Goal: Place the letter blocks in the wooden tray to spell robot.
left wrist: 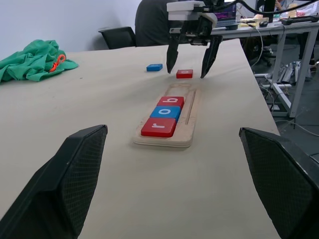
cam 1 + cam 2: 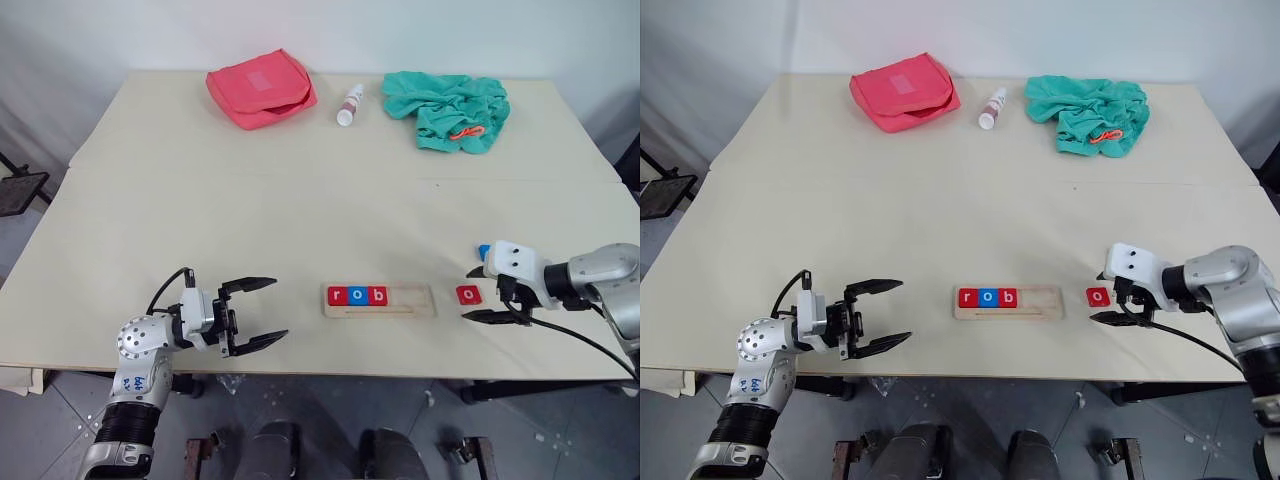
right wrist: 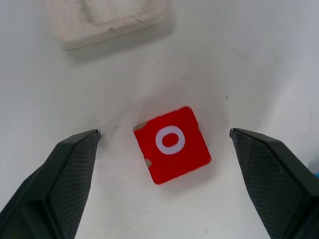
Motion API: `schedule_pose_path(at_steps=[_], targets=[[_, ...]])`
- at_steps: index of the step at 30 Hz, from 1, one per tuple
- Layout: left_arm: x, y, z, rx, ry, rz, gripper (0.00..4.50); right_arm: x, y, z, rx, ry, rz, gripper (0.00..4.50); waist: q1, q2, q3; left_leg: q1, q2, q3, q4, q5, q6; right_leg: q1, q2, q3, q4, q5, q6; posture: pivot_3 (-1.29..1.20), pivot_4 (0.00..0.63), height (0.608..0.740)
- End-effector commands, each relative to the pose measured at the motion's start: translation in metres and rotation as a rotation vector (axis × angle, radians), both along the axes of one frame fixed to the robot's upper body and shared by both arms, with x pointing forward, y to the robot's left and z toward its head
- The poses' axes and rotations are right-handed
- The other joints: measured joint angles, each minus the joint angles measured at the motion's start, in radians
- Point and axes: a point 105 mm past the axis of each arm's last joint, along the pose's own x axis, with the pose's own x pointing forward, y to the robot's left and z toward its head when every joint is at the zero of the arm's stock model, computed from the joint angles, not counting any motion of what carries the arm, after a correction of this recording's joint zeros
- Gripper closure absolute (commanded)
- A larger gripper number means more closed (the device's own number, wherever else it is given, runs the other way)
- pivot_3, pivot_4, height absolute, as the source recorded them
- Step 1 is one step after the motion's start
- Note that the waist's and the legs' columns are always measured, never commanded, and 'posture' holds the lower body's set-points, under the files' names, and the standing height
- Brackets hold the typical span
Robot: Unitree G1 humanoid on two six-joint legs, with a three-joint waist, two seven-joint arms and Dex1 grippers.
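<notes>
Letter blocks, small flat square tiles bearing white lowercase letters, lay in two groups. Three of them, a red "r", a blue "o" and a red "b", sat side by side at the left end of the pale, narrow wooden tray, whose right part stood unfilled. A fourth, the red "o" tile, lay flat on the table just right of the tray, and a blue tile lay a little beyond it. The right gripper hung over the red "o" tile with its two black fingers spread wide on either side, touching nothing. The left gripper hovered near the table's front edge, left of the tray, jaws likewise wide apart and empty.

Judged by appearance, the tiles were light, rigid and thin; a slight chip showed at one corner of the red "o". A pinch across two opposite edges seemed the surest hold, since the low profile left little to catch.

The beige tabletop looked smooth and matte. At its far side lay a pink fabric pouch, a small white bottle and a crumpled green cloth. Behind, office desks, a chair and a seated person were visible.
</notes>
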Motion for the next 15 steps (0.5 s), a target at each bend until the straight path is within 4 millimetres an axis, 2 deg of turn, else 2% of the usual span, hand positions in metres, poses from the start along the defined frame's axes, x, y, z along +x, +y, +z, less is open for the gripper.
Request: schedule_pose_path(at_steps=[1,4,7,14,15], targets=[[-0.0023,0.0018,0.0026,-0.005,-0.02,0.012,0.0,0.0033,-0.0103,-0.0024,-0.078,0.011,0.031,0.16,0.001,0.0,0.0,0.0,0.0,0.0,0.0,0.0,0.0,0.0,0.0,0.0,0.0,0.0,0.0,0.0,0.15,0.74],[-0.0041,0.0027,0.0023,-0.006,-0.02,0.022,0.0,0.0056,-0.0125,-0.0057,-0.106,0.025,0.059,0.16,0.001,0.0,0.0,0.0,0.0,0.0,0.0,0.0,0.0,0.0,0.0,0.0,0.0,0.0,0.0,0.0,0.15,0.74],[-0.0053,0.0036,0.0018,-0.005,-0.02,0.028,0.0,0.0043,-0.0149,-0.009,-0.122,0.048,0.075,0.68,0.001,0.0,0.0,0.0,0.0,-0.001,0.0,0.0,0.0,0.001,0.0,0.0,0.0,0.0,0.0,0.0,0.15,0.74],[-0.0061,0.0068,0.001,-0.003,-0.014,0.032,0.0,0.004,-0.0099,-0.0037,-0.07,0.035,0.072,2.86,0.0,0.0,0.0,0.0,0.0,0.0,0.002,0.0,0.0,0.001,0.0,0.0,0.0,0.0,0.0,0.0,0.15,0.74],[-0.0059,0.0074,0.0011,-0.003,-0.014,0.032,0.0,0.0051,-0.0086,-0.0008,-0.054,0.026,0.061,3.05,0.001,0.0,0.0,0.0,0.0,0.0,0.002,0.0,0.0,0.001,0.0,0.0,0.0,0.0,0.0,0.0,0.15,0.74]])
